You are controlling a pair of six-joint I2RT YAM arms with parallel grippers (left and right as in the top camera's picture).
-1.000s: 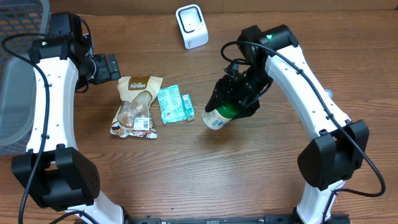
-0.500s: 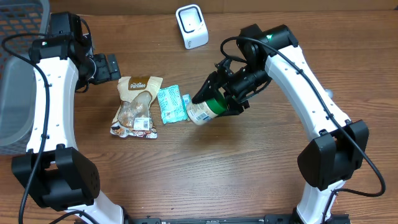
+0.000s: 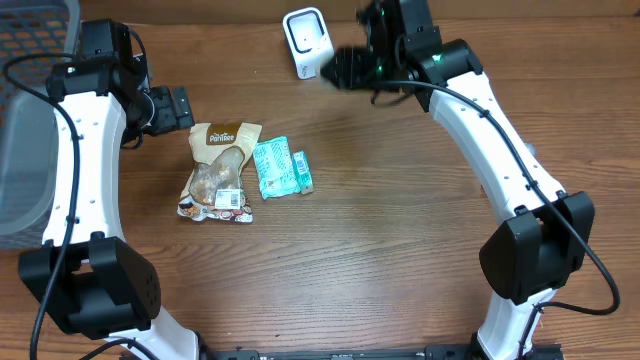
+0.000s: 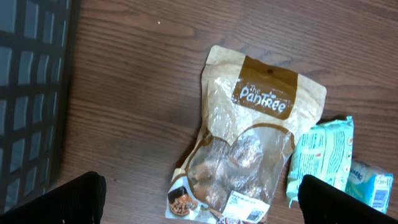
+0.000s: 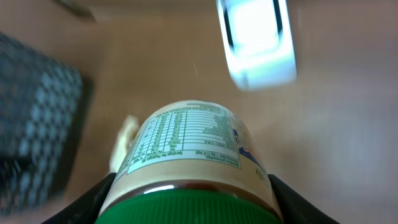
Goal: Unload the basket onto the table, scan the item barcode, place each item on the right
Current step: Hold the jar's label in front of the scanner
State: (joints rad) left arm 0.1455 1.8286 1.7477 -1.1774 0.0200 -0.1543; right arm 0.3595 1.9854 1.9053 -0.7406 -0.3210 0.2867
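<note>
My right gripper (image 5: pixel 193 200) is shut on a jar (image 5: pixel 194 146) with a green lid and a pale nutrition label, one finger on each side below the lid. In the overhead view that gripper (image 3: pixel 345 68) is a dark motion blur just right of the white barcode scanner (image 3: pixel 308 42), and the jar cannot be made out there. The right wrist view has the scanner (image 5: pixel 256 40) ahead of the jar, up and to the right. My left gripper (image 3: pixel 176 106) stands open at the left, empty, above the table beside a snack pouch (image 4: pixel 249 146).
A brown and clear snack pouch (image 3: pixel 218 170) lies left of centre with two teal packets (image 3: pixel 272 167) beside it. A grey mesh basket (image 3: pixel 25 150) fills the far left edge. Bare wood lies between the packets and my right arm.
My right gripper has lifted the jar from the table's middle and swung it up and back to the scanner. The left arm has not moved.
</note>
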